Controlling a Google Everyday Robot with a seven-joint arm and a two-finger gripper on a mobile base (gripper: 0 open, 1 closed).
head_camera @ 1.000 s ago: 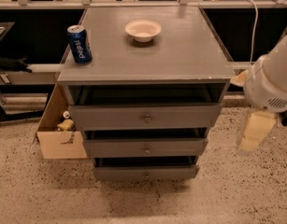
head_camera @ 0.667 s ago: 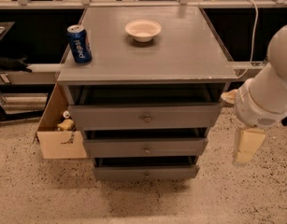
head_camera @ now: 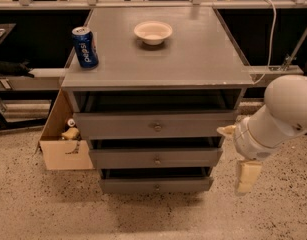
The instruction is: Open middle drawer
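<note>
Looks like the big white robot arm (head_camera: 280, 114) has swung in from the right and dropped lower over the last second, so its cream-coloured tool (head_camera: 248, 177) now hangs just off the right side of the grey wooden bench (head_camera: 193, 59), about level with the two lower drawers. Can tell from this angle that the tool is open, it shows two pale fingers spread wide apart, pointing at the floor, with nothing visibly in it. As for the middle grey wooden drawer (head_camera: 123, 157), the one with the small round metal knob (head_camera: 157, 160), it sits between the top and bottom ones and looks untouched. That knob is well to the left of the tool, so my read is we're only in the approach: it has to come round to the front and line up on the knob before any pull. Blue Pepsi can (head_camera: 85, 46) and white bowl (head_camera: 153, 32) on top haven't budged
</note>
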